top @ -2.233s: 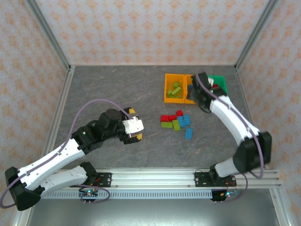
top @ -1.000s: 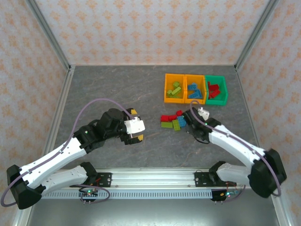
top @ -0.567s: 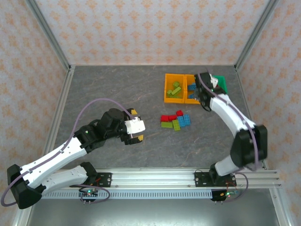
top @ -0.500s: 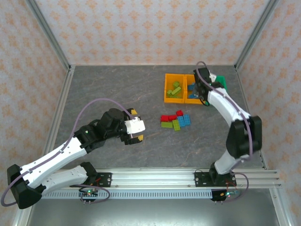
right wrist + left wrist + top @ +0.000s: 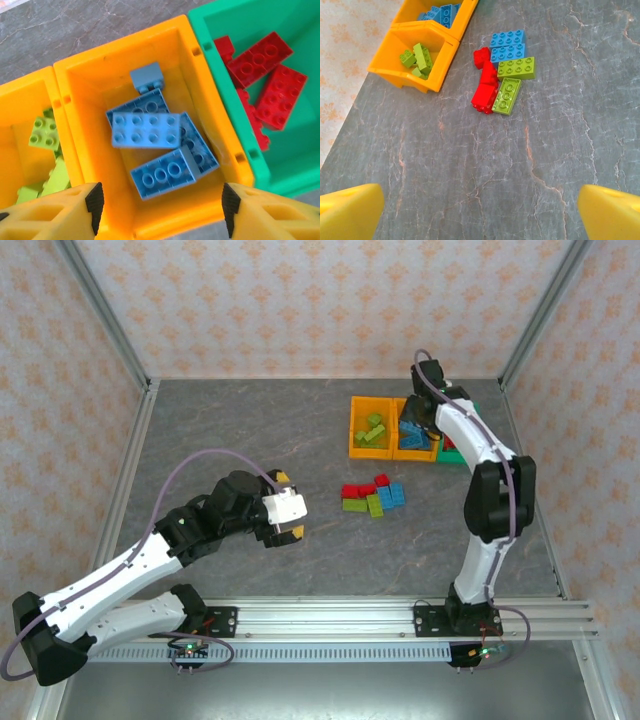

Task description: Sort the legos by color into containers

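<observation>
**Sorting in progress, release over the blue bin.** The right end effector (image 5: 160, 207) is poised directly above the middle orange bin (image 5: 125, 57). Its fingers are spread and nothing is pinched between them, so that a light blue brick (image 5: 145, 131) lands among bricks of its own colour. That brick appears slightly blurred and is possibly not yet at rest. Lime green bricks (image 5: 42, 135) are kept in the left orange bin (image 5: 15, 100), and red bricks (image 5: 265, 57) in the green bin (image 5: 220, 17). A loose cluster (image 5: 502, 70) of red, blue and green legos lies unsorted on the counter (image 5: 470, 165). The left end effector (image 5: 480, 210) is held spread and empty above the counter, presumably to stay clear of the working arm.
</observation>
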Controlling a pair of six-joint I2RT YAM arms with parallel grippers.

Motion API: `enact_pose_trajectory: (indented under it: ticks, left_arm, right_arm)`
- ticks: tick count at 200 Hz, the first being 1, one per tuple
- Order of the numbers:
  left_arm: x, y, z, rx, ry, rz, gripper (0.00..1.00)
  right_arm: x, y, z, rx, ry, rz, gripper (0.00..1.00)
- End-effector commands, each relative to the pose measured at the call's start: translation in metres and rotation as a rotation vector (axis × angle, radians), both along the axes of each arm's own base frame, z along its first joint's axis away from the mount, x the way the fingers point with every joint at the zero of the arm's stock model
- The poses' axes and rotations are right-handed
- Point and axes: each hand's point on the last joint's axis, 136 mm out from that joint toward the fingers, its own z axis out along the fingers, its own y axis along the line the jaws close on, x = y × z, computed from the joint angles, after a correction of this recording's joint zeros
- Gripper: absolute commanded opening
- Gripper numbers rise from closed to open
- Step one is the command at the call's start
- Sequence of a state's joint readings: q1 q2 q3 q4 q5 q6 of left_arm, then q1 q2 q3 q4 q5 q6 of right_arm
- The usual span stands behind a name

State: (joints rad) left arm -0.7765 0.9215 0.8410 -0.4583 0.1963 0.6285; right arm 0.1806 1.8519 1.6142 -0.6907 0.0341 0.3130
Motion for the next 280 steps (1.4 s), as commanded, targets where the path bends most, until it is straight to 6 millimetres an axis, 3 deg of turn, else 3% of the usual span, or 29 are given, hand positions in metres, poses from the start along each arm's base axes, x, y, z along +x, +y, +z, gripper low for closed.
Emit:
enact_pose_trajectory:
  ticks: [1, 29, 52, 81, 108, 132, 180, 202, 234, 280]
  left_arm:
    - [0.014, -0.002, 0.02, -0.091, 0.013, 0.105, 1.0]
    - [0.037, -0.006, 0.029, -0.173, 0.143, 0.303, 1.0]
    - [0.058, -0.014, 0.037, -0.259, 0.293, 0.522, 0.95]
    - [0.083, -0.041, 0.017, -0.337, 0.435, 0.651, 0.93]
    - [0.107, -0.066, -0.019, -0.288, 0.505, 0.713, 0.92]
    - [0.124, -0.089, -0.059, -0.217, 0.572, 0.722, 0.9]
    - [0.146, -0.107, -0.134, -0.148, 0.71, 0.848, 0.84]
    - [0.149, -0.115, -0.152, -0.142, 0.749, 0.844, 0.82]
    - [0.15, -0.114, -0.173, -0.122, 0.779, 0.863, 0.71]
    - [0.149, -0.114, -0.183, -0.102, 0.791, 0.848, 0.62]
  right_arm:
    - [-0.05, -0.003, 0.048, 0.047, -0.058, -0.011, 0.67]
    - [-0.116, 0.013, 0.065, 0.18, -0.108, 0.067, 0.69]
    - [-0.181, 0.027, 0.061, 0.271, -0.084, 0.135, 0.73]
    - [-0.249, 0.03, 0.052, 0.355, -0.042, 0.16, 0.77]
    - [-0.284, 0.03, 0.048, 0.395, -0.009, 0.185, 0.8]
    - [-0.295, 0.026, 0.047, 0.388, 0.004, 0.173, 0.81]
    - [-0.3, 0.019, 0.043, 0.387, -0.003, 0.122, 0.81]
    - [-0.3, 0.017, 0.041, 0.382, -0.008, 0.108, 0.82]
    - [-0.298, 0.016, 0.039, 0.379, -0.006, 0.096, 0.82]
    - [-0.289, 0.018, 0.033, 0.393, -0.01, 0.08, 0.82]
